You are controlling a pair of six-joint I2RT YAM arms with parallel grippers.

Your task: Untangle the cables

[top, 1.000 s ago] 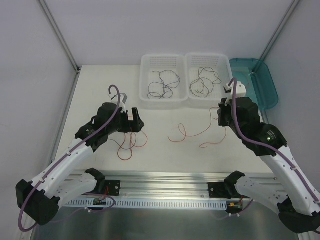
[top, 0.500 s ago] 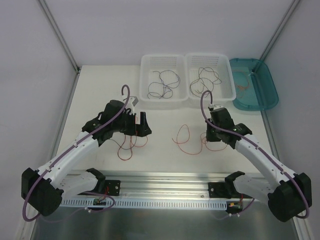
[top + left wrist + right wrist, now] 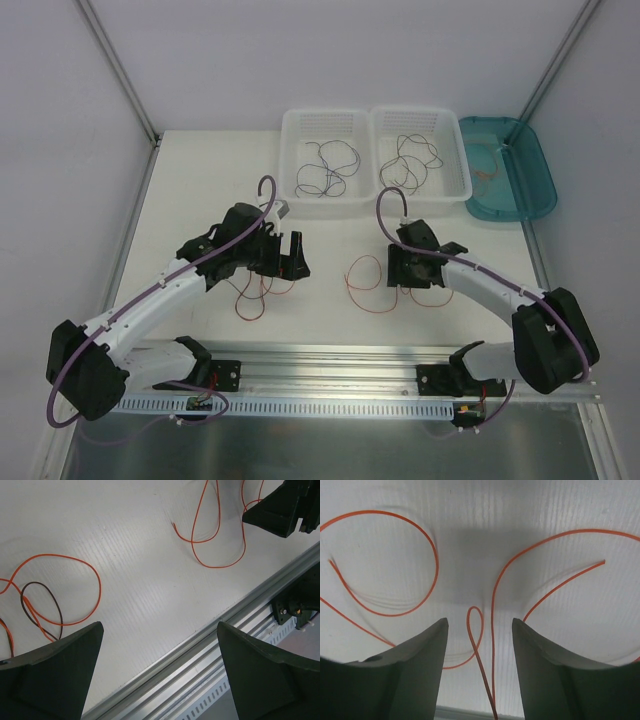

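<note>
**Right arm swung in from the teal tray; hand released over a loose wire**

Moved: the right arm has come away from the teal tray [image 3: 530, 192] and folded in toward the aluminium rail [image 3: 330, 362]. The left hand [image 3: 292, 255] has edged along toward the rail's middle. The loose red wire [image 3: 493, 610] has drawn into a tighter curl.

- Right hand [image 3: 410, 272]: released, fingers parted, low over the counter [image 3: 200, 190] beyond the rail's middle. It grasps nothing.
- Loose red wire: flat on the counter, directly under the right hand. One strand and a small narrow loop run lengthwise through the gap between the fingers and touch neither.
- Left hand: released, spread wide and empty, beyond the rail's left half.
- Tangle [image 3: 258, 288]: red and dark wires crossed together, just rail-side of the left hand.
- White baskets [image 3: 300, 128]: far from the rail, each holding dark wires [image 3: 325, 170].

Relation for the coming move: the loose strand's long axis lies along the right hand's reach and across its closing line, so closing straight down would likely pinch it. The right hand is much the nearer; the left is well apart from this wire.
</note>
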